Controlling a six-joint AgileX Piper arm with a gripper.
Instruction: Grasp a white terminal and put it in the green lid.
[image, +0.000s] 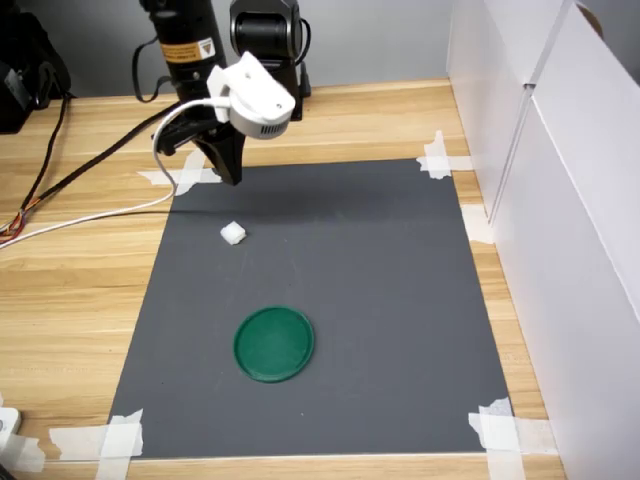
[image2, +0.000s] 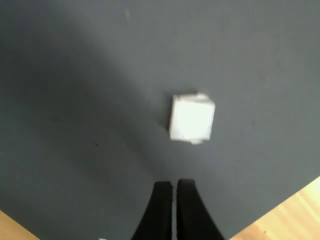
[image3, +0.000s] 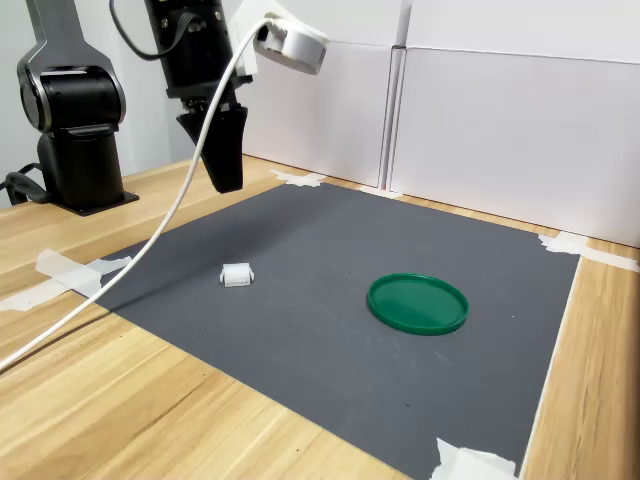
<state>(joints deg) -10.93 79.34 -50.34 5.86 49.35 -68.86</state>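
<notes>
First exterior view: the white terminal (image: 233, 233) lay loose on the mat, apart from the green lid (image: 274, 343).
Wrist view: the gripper (image2: 174, 189) hung with fingers together.
Second exterior view: risk was descending unopened, nudging the terminal aside.

A wooden table (image: 80, 300) carries a taped grey mat (image: 380, 300); white panels (image3: 500, 130) enclose it.
</notes>
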